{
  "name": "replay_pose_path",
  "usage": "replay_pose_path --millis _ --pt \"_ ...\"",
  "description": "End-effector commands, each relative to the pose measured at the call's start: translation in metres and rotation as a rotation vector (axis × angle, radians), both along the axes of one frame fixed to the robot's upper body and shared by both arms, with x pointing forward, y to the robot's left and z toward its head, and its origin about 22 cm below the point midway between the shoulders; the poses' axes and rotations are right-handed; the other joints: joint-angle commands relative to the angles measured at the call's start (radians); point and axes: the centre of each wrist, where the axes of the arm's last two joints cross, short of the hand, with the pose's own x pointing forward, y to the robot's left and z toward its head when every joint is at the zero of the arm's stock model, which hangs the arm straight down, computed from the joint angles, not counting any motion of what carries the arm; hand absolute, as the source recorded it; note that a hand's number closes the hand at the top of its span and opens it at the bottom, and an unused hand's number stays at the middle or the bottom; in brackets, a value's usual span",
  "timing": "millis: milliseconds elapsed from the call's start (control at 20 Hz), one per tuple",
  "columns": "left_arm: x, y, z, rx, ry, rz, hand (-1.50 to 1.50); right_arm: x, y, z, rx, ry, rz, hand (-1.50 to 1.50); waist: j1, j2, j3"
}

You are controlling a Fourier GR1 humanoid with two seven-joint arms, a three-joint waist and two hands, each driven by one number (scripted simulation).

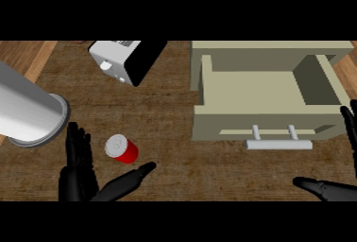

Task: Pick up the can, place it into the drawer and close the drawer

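A red can (121, 148) with a white top stands on the wooden counter at the lower left. My left hand (82, 175) is open around it, fingers to the can's left and thumb below right, not touching. The beige drawer (209, 120) stands pulled open at the right, its inside bare, with a pale bar handle (278, 143) on its front. My right hand (327, 189) is open at the lower right edge, thumb pointing left below the handle, fingers rising along the drawer's right side.
A large silver cylinder (28, 113) stands upright at the left edge, close to my left fingers. A white and black box-shaped appliance (125, 59) sits at the back, left of the drawer's cabinet (272, 49).
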Motion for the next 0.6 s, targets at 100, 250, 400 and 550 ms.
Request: replay_pose_path --millis 100,250,400,550 --pt "0.014 -0.006 -0.043 0.038 0.029 0.03 -1.5 -0.011 0.002 0.012 -0.012 0.007 0.001 -1.5 -0.002 0.0 0.0" --pt "0.006 -0.019 -0.067 0.022 0.061 0.046 -1.5 -0.011 0.0 0.012 0.005 0.005 -0.005 -1.5 -0.002 0.0 0.0" --pt "-0.002 0.005 -0.084 0.01 0.047 0.083 -1.5 -0.013 0.004 0.018 0.005 -0.022 -0.011 -1.5 0.002 0.0 0.0" --pt "0.025 0.004 -0.1 0.005 0.066 0.092 -1.5 -0.014 -0.02 0.019 0.006 0.006 -0.006 -1.5 -0.003 0.001 0.0"
